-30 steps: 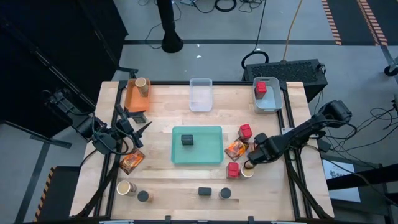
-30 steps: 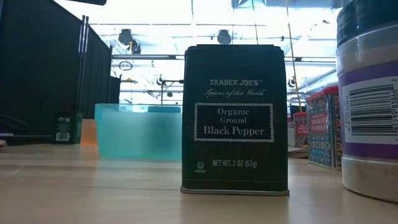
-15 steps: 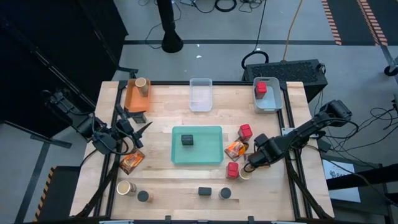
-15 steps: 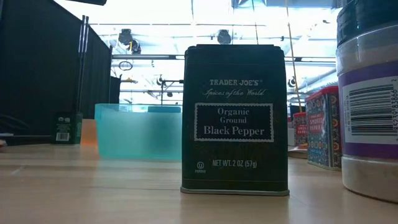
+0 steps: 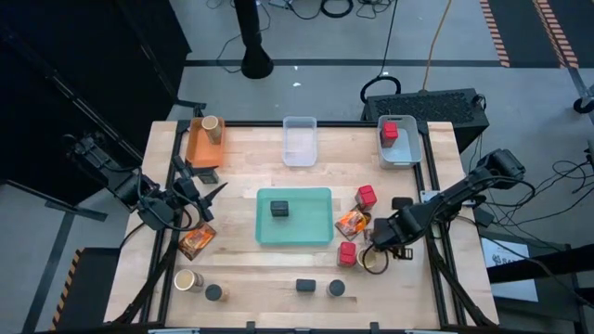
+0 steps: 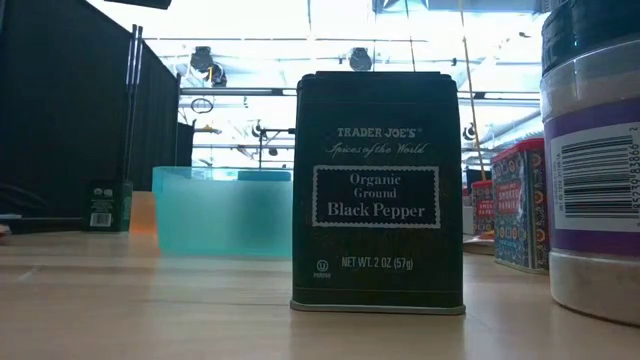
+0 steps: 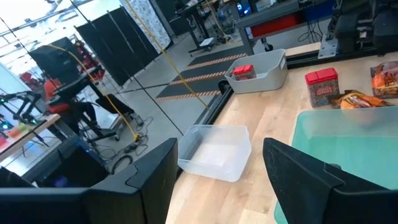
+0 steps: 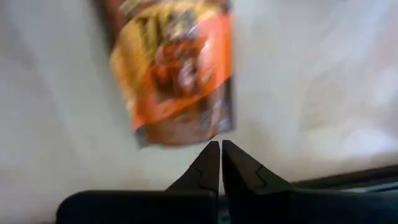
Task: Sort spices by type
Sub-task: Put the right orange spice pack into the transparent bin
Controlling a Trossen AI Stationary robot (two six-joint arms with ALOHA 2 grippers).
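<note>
**Me:** While I look down from the high view, the spices are scattered over the tabletop [image 5: 241, 269]. By the right edge I have an orange-red packet [image 5: 352, 223] with a red tin [image 5: 368, 196] just behind it and a second red tin [image 5: 348, 252] in front; a tan jar [image 5: 370, 261] sits just beside that second tin.

**Partner:** And your right pincer?

**Me:** The right pincer [image 5: 375, 244] hangs above that cluster, over the tan jar and beside the packet. In the right wrist view its fingertips [image 8: 211, 155] are pressed together with nothing between them, pointing at the packet.

**Partner:** What about the rest?

**Me:** A dark block [image 5: 279, 209] lies in the teal tray [image 5: 316, 232] at the centre. Along the near edge I see a dark tin [image 5: 305, 286], a dark jar [image 5: 336, 289], another dark jar [image 5: 214, 293] and a tan jar on the left [image 5: 187, 279]. A second packet [image 5: 197, 240] lies near the left side.

**Partner:** Anything sorted?

**Me:** A third red tin [image 5: 391, 131] is in the grey bin [image 5: 408, 156], a third tan jar [image 5: 212, 125] in the orange bin [image 5: 197, 148]; the clear bin [image 5: 299, 141] stands between them.

**Partner:** Left arm?

**Me:** The left pincer [image 5: 206, 193] waits near the left edge, fingers parted and holding nothing
</note>
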